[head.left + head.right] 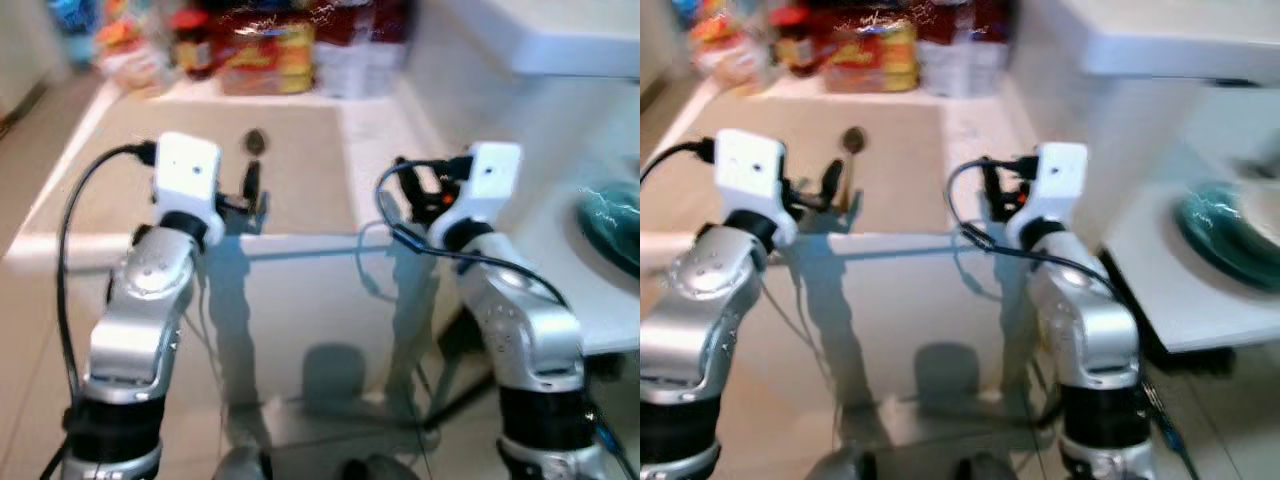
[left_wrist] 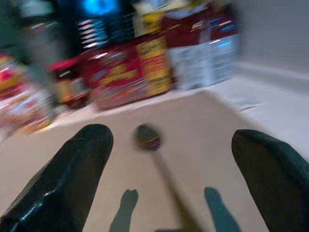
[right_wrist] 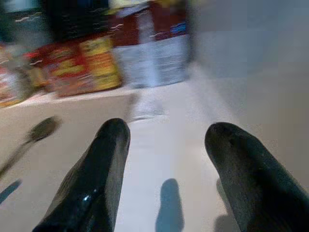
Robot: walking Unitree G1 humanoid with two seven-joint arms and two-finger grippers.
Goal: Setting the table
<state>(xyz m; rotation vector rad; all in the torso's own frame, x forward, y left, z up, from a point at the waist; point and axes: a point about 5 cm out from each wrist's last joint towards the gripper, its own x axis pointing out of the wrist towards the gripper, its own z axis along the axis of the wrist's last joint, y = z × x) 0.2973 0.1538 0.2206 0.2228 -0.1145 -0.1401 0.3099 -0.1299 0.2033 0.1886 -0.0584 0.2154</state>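
Observation:
A dark spoon (image 1: 254,141) lies on a tan placemat (image 1: 300,160) on the white table (image 1: 380,125), its bowl toward the far side. My left gripper (image 1: 254,196) hovers over the mat's near edge, just short of the spoon's handle. In the left wrist view the spoon (image 2: 147,137) lies between the spread fingers of the open left gripper (image 2: 174,140). My right gripper (image 1: 420,190) is held over the bare table just to the right of the mat. It is open (image 3: 169,129) and holds nothing, with the spoon (image 3: 41,129) off to its side.
Red and yellow food packages (image 1: 265,55) and jars line the table's far edge. A teal dish (image 1: 612,225) sits on a lower white surface to the right. A white counter block (image 1: 560,40) rises at the back right. Tiled floor (image 1: 30,330) lies below.

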